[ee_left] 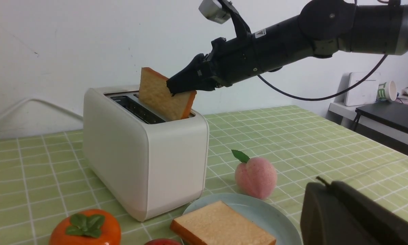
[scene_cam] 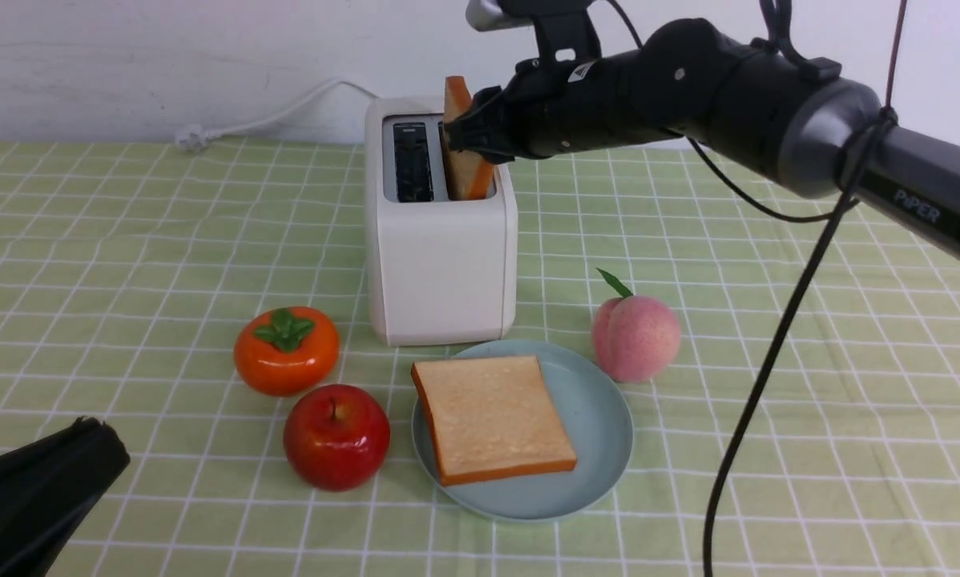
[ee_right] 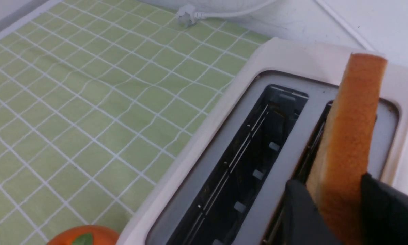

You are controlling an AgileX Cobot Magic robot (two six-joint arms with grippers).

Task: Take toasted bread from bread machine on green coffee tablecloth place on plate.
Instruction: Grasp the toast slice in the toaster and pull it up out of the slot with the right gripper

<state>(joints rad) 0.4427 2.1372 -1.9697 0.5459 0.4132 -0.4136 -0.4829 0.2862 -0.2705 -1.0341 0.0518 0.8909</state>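
One slice [scene_cam: 492, 417] lies flat on the plate [scene_cam: 600, 425]. The other slice [scene_cam: 468, 178] stands tilted in the right-hand slot of the toaster [scene_cam: 440, 264] on the green cloth [scene_cam: 127, 224], pinched near its top by the right claw [scene_cam: 462, 136]. The left claw [scene_cam: 103, 441] sits closed, raised and well apart. The grip looks off-centre, so the bread could swing, snag the slot rim and slip free, or drag the toaster along. The peach [scene_cam: 636, 336], just beside the plate, could get knocked.
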